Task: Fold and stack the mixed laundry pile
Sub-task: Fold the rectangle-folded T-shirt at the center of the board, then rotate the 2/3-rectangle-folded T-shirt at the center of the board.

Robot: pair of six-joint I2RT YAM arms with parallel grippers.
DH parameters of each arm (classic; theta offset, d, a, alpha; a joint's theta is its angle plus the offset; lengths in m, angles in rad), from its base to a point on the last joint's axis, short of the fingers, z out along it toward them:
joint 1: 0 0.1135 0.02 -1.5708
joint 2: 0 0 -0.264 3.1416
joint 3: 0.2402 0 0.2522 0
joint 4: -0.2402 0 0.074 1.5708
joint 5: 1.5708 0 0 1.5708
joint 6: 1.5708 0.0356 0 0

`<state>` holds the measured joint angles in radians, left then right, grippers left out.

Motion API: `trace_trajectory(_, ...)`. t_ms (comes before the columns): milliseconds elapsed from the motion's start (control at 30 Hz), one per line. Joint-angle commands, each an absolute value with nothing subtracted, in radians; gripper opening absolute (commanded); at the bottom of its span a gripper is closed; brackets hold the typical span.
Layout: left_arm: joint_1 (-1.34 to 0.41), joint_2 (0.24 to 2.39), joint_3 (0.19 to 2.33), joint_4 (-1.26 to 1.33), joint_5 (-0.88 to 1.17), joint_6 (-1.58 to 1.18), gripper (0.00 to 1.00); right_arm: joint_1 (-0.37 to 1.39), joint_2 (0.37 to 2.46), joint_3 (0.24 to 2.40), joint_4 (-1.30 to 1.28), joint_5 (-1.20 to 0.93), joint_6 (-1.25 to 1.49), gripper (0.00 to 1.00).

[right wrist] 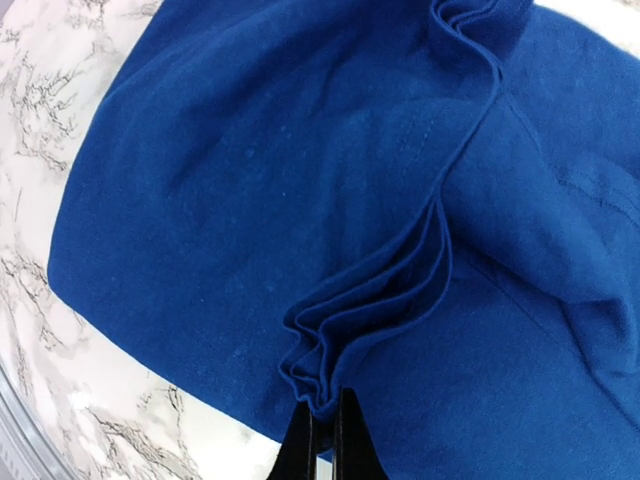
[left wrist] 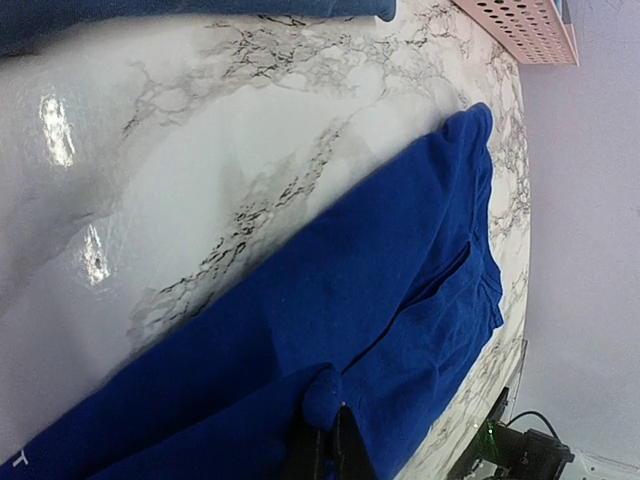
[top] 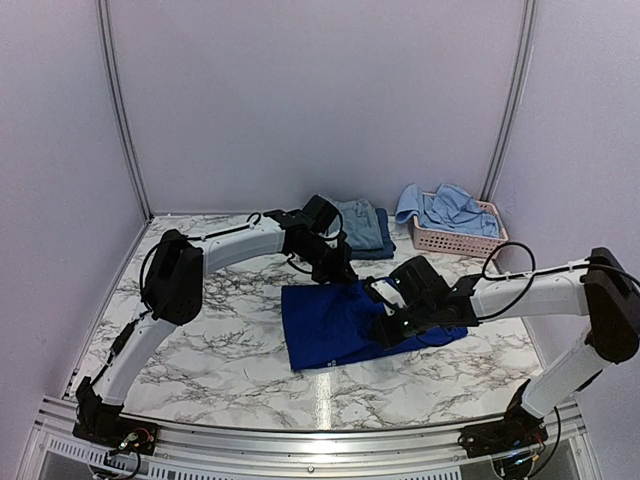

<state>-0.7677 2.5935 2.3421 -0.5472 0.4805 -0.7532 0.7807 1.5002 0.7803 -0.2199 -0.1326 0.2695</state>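
The royal-blue T-shirt lies partly folded in the middle of the marble table. My left gripper is at the shirt's far edge, shut on a small bunch of its cloth. My right gripper is over the shirt's right part, shut on a gathered stack of fabric edges. In the left wrist view the T-shirt stretches away from the left gripper. In the right wrist view the T-shirt fills most of the frame above the right gripper. Folded denim and navy pieces are stacked at the back.
A pink lattice basket stands at the back right with a light-blue shirt draped in it. Its corner shows in the left wrist view. Bare marble lies left of the T-shirt. Lilac walls close in the back and sides.
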Motion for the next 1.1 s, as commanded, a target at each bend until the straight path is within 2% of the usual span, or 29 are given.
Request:
trace_trajectory(0, -0.775, 2.604, 2.318, -0.533, 0.440, -0.743, 0.04, 0.773, 1.461, 0.759, -0.283, -0.146, 0.296, 0.01)
trace_trajectory(33, -0.773, 2.597, 2.308, -0.534, 0.431, -0.732, 0.07, 0.773, 1.437, 0.745, -0.290, -0.149, 0.304, 0.05)
trace_trajectory(133, -0.767, 2.566, 2.295, -0.537, 0.414, -0.702, 0.24, 0.772, 1.366, 0.720, -0.332, -0.146, 0.316, 0.26)
trace_trajectory(233, -0.744, 2.507, 2.283, -0.540, 0.397, -0.674, 0.55, 0.772, 1.317, 0.756, -0.385, -0.140, 0.309, 0.42)
trace_trajectory(267, -0.736, 2.484, 2.275, -0.538, 0.395, -0.666, 0.68, 0.773, 1.303, 0.776, -0.395, -0.144, 0.305, 0.44)
trace_trajectory(300, -0.726, 2.463, 2.268, -0.538, 0.394, -0.654, 0.77, 0.772, 1.292, 0.795, -0.399, -0.146, 0.302, 0.44)
trace_trajectory(400, -0.704, 2.381, 2.226, -0.540, 0.375, -0.612, 0.98, 0.738, 1.290, 0.849, -0.395, -0.165, 0.309, 0.43)
trace_trajectory(533, -0.671, 2.247, 2.099, -0.537, 0.284, -0.538, 0.99, 0.679, 1.372, 0.931, -0.377, -0.190, 0.323, 0.39)
trace_trajectory(767, -0.630, 2.146, 1.969, -0.534, 0.260, -0.482, 0.99, 0.657, 1.575, 1.081, -0.363, -0.205, 0.350, 0.23)
trace_trajectory(900, -0.636, 2.121, 1.926, -0.526, 0.263, -0.468, 0.99, 0.598, 1.584, 1.066, -0.346, -0.217, 0.385, 0.15)
trace_trajectory(1067, -0.646, 2.101, 1.877, -0.510, 0.254, -0.437, 0.99, 0.551, 1.628, 0.991, -0.266, -0.290, 0.404, 0.14)
